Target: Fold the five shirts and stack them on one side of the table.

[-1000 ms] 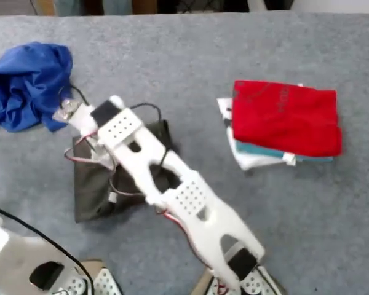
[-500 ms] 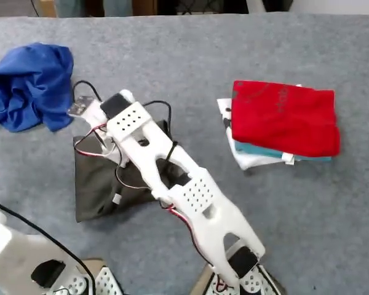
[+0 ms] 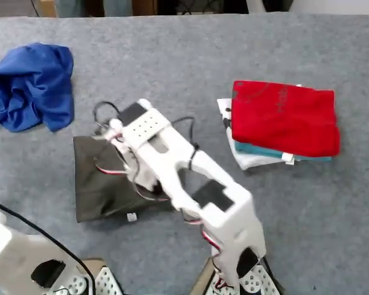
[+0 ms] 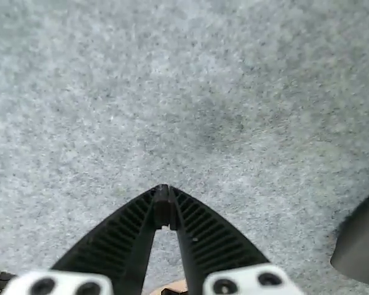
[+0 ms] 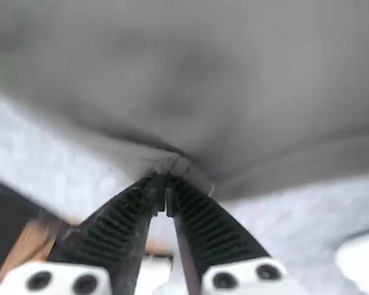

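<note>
The right claw (image 5: 166,184) has drawn back from the crumpled blue shirt (image 3: 27,86) and is clamped on the near right part of the dark shirt (image 3: 95,184), left of centre on the bench (image 3: 203,55). The shirt's long axis runs roughly along the near edge. Three folded shirts (image 3: 286,117) sit stacked near the right edge; two remain. The left claw (image 4: 163,200) is together, empty

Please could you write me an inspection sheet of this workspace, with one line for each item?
Surface: grey felt table.
Job's things: blue shirt crumpled at far left; dark shirt lying near the middle; folded stack at right, red on top, teal and white beneath.
Clutter: nothing seen.
Grippers: left end effector shut above bare felt; right end effector shut on dark shirt fabric.
Cables: black and red wires loop off the right arm; black cable by the left arm.
Surroundings: wooden furniture beyond the far edge.
</note>
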`<state>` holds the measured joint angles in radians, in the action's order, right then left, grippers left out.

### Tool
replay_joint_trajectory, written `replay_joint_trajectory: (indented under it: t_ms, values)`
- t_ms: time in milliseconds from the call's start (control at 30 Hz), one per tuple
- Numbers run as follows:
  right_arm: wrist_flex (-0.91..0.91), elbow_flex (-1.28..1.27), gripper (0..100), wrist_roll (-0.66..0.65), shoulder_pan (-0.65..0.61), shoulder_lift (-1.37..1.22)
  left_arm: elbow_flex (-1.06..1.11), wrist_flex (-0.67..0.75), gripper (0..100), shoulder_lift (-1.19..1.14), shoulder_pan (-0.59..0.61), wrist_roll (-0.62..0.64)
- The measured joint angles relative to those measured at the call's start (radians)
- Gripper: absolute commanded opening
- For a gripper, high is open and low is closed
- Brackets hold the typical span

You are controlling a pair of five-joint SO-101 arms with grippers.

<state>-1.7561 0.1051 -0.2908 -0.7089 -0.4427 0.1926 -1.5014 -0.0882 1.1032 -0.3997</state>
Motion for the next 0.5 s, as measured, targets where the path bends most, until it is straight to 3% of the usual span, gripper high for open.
replay_joint_trajectory:
  t_ms: [133, 300, 500]
  values:
    - [0.0, -0.18, 1.7, 0.0, 0.061, 0.135, 0.0, 0.0, 3, 0.0, 0.0, 0.0]
    - [0.0, -0.133, 1.7, 0.0, 0.095, 0.207, 0.031, 0.0, 3, 0.0, -0.025, 0.0]
    - [0.028, -0.058, 1.5, 0.0, 0.095, 0.207, 0.048, 0.0, 3, 0.003, -0.192, 0.0]
